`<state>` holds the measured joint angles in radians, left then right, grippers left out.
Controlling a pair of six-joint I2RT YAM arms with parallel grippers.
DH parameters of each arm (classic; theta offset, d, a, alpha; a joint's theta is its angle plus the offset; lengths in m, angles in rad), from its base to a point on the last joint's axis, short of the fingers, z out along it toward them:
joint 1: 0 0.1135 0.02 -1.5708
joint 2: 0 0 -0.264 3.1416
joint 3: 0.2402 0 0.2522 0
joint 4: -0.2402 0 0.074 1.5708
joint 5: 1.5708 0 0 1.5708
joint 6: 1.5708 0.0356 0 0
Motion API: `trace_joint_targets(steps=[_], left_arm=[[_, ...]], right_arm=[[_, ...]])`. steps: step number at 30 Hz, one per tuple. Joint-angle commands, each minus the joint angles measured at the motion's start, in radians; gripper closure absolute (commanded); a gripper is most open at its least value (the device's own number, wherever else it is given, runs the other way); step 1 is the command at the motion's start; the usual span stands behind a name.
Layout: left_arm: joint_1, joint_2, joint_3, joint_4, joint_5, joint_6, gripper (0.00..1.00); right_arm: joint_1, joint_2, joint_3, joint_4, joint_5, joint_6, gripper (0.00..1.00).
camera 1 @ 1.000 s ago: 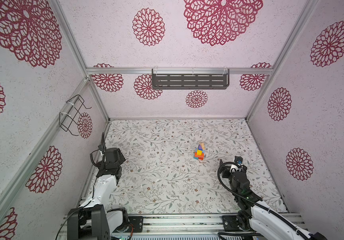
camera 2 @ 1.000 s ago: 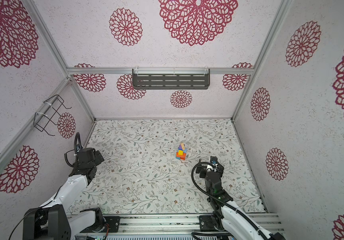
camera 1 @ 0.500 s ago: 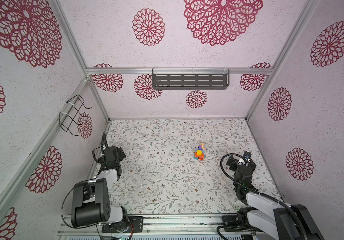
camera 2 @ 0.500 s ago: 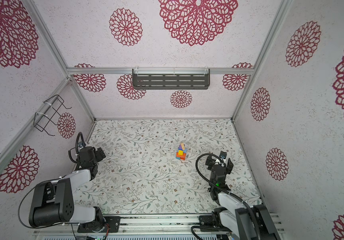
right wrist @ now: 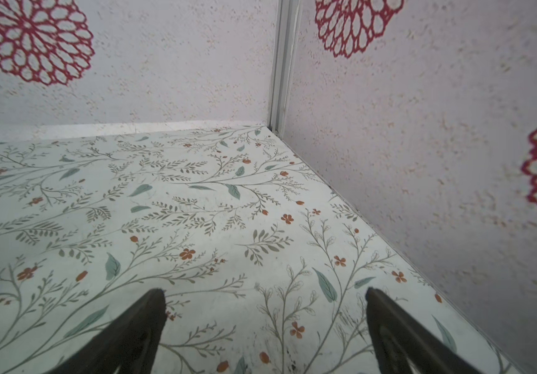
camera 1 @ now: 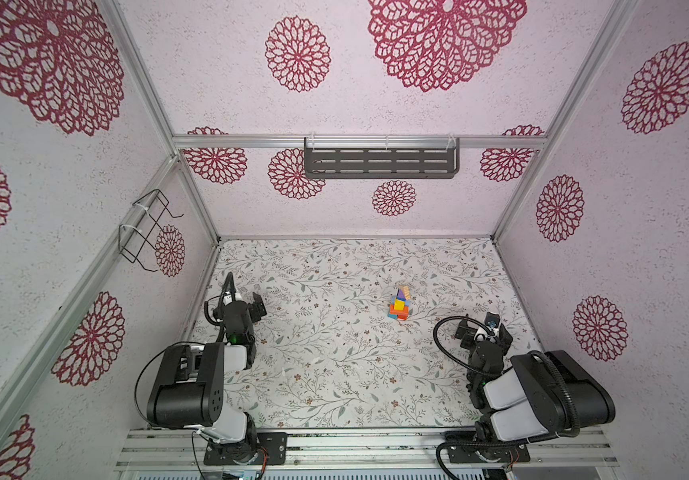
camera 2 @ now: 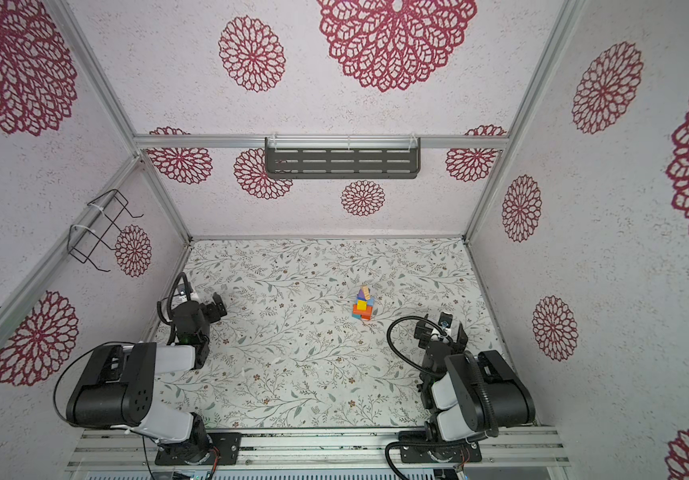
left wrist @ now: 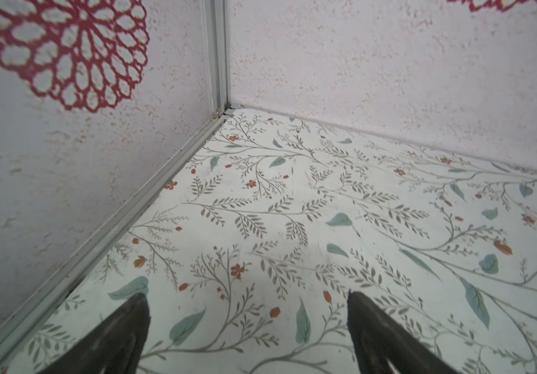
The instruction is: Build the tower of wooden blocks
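- the tower [camera 1: 400, 305] stood upright on the table [camera 1: 334, 374], right of centre in both top views. nothing loose lay around it, so the build looked finished.
- a plain wedge [camera 1: 404, 289] seemed to cap it, though it was too small to be sure.
- the left gripper [left wrist: 247, 301] was spread wide and empty by the left wall [left wrist: 50, 194], well apart from the tower.
- the right gripper [right wrist: 265, 293] was equally wide, holding nothing, near the right wall [right wrist: 439, 194]. both were likely parked clear so neither could nudge the tower.

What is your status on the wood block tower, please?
Left end effector open, empty. Right end effector open, empty. Slim multicoloured wood block tower standing, apart from both. Nothing in the way.
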<state>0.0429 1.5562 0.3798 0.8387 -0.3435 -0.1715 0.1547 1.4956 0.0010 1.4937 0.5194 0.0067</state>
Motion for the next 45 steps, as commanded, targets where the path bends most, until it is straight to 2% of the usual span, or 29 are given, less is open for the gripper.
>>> trace_joint_targets(steps=[1,3,10,13,15,16,45], left_arm=[[-0.018,0.000,-0.015,0.157,-0.094,0.069,0.03],[-0.018,0.016,-0.019,0.197,-0.093,0.076,0.03],[-0.015,0.010,-0.006,0.157,-0.090,0.070,0.03],[0.019,0.003,0.025,0.082,-0.033,0.043,0.03],[0.064,-0.005,0.049,0.023,0.064,0.018,0.03],[0.068,-0.004,0.048,0.023,0.073,0.017,0.03],[0.066,-0.003,0.039,0.046,0.067,0.019,0.03]], right_arm=[[-0.005,0.044,0.006,0.194,-0.063,-0.043,0.01],[-0.005,0.111,0.038,0.196,-0.097,-0.061,0.01],[-0.009,0.112,0.067,0.165,-0.115,-0.070,0.01],[-0.037,0.058,0.172,-0.119,-0.118,-0.027,0.01],[-0.120,0.039,0.266,-0.326,-0.266,0.029,0.01],[-0.143,0.039,0.260,-0.307,-0.303,0.042,0.01],[-0.126,0.038,0.252,-0.295,-0.275,0.024,0.01]])
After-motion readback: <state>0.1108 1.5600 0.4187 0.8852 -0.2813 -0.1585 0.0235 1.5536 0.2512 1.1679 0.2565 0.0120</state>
